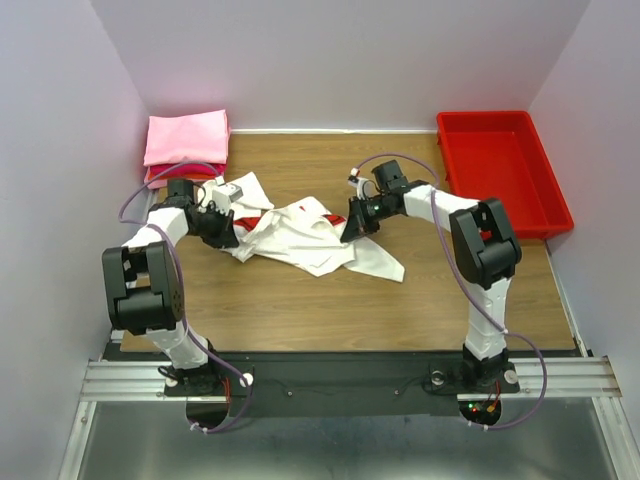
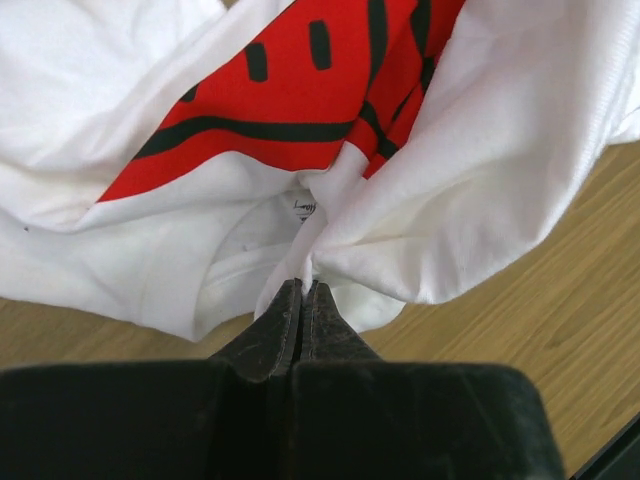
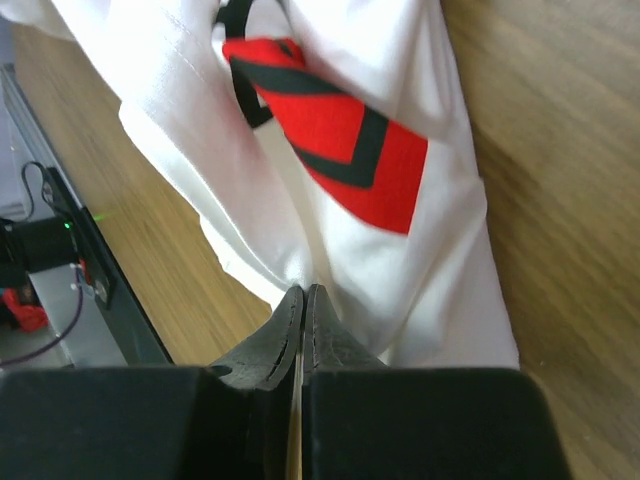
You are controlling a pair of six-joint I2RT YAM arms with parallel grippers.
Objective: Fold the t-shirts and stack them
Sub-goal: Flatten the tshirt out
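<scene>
The white t-shirt (image 1: 300,235) lies crumpled near the middle of the counter (image 1: 350,310), with its red and black printed graphic (image 2: 290,90) partly buried in the folds. The left jaws are closed on a bunched fold at the shirt's left end, and the right jaws are closed on a gathered fold at its right side. Both wrist views show cloth pinched between the tips. Expect the garment to be light, limp and without any stiffness: it will sag between the two holds, drag on the wood and keep its creases until drawn taut. Thin cloth can slip out of a narrow pinch, so take hold at a seam, hem or shoulder edge, where the layers are thicker. Which layer each pinch has caught cannot be told. Count: at least three t-shirts in all. There is one white; one pink t-shirt (image 1: 187,137), folded in the far left corner; and one red t-shirt (image 1: 160,178) directly beneath it, showing only its edge. One red tray (image 1: 497,160) stands at the far right, well apart from the shirts.
</scene>
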